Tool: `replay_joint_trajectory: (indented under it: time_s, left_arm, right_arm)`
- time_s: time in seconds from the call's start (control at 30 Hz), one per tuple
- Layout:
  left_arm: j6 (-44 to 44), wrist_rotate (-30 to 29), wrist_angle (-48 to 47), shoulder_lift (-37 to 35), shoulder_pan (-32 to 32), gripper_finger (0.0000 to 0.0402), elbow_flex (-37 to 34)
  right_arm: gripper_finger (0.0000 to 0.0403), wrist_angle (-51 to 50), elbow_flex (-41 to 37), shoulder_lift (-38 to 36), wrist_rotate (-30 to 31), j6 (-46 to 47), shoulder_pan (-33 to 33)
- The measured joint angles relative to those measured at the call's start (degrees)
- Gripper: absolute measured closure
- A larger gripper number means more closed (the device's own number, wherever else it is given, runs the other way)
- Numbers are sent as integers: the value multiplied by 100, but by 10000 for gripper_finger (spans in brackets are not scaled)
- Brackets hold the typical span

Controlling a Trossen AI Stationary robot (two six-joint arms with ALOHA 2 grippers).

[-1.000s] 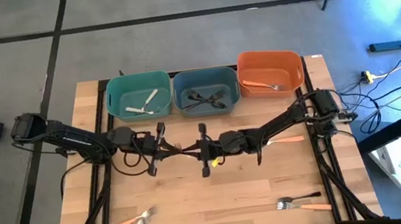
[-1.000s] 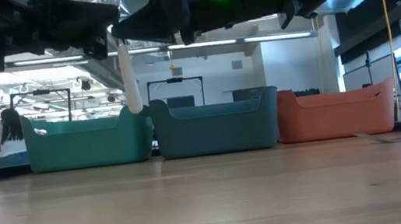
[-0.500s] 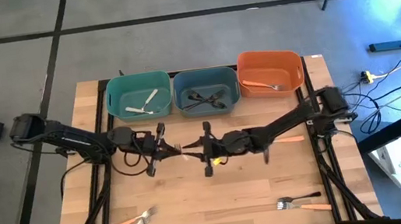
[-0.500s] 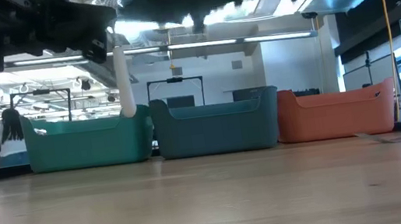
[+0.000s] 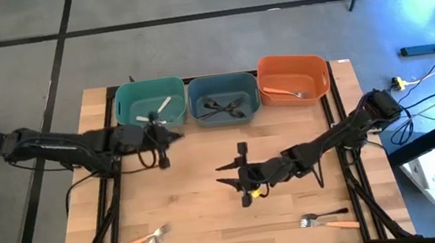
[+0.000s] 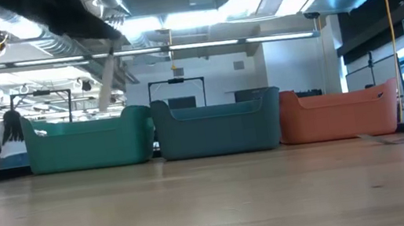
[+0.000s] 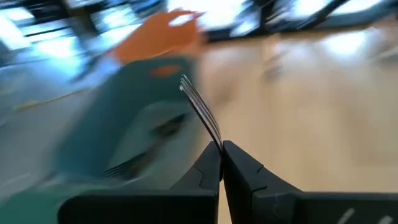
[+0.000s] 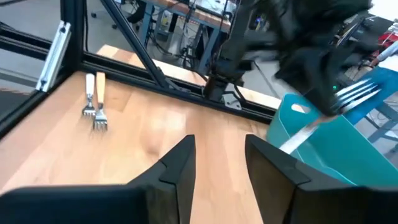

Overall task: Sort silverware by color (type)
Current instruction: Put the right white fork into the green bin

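Observation:
My left gripper is shut on a white-handled fork, just in front of the teal bin near its right corner. The fork's metal tines stick out past the fingertips. My right gripper stands open over the middle of the table, nothing between its fingers. White forks lie in the teal bin, black ones in the blue bin, and an orange one in the orange bin. My left gripper pinches the fork between its two fingers at the neck, just below the tines. The fingers come slanting down from the table's left. The fork is lifted clear and tilted: its tines point up and away, and the white handle slants down below the fingers.
Two forks lie side by side near the table's front left corner. Two more, one black and one orange, lie near the front right. The three bins stand in a row along the far edge. Bare wood lies between them and the near edge.
My left gripper has risen and swung toward the teal bin, tipping down from nearly level, and has carried the white fork along. My right gripper has opened and drawn away from the fork toward the table's near edge, rising out of the low view.

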Motion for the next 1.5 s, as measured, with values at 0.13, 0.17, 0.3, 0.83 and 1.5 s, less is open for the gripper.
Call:
replay_joint_trajectory:
  time_s: [0.13,0.17,0.3,0.83,1.5]
  left_arm:
    - [92,-918,-1357,5,262,396,766]
    - [114,-1045,-1519,9,363,395,889]
    - [627,-1238,-1766,16,922,395,1004]
    - [1580,-58,-1893,1563,3688,393,1004]
    - [1887,352,-1854,3394,4417,392,1002]
  right_arm:
    - [271,-37,-4,0,14,-2,-6]
    - [271,-37,-4,0,14,-4,-14]
    - [271,-42,-4,0,9,-2,-46]
    - [271,-207,-4,2,-4,15,-44]
    - [272,-339,-4,2,-7,15,-44]
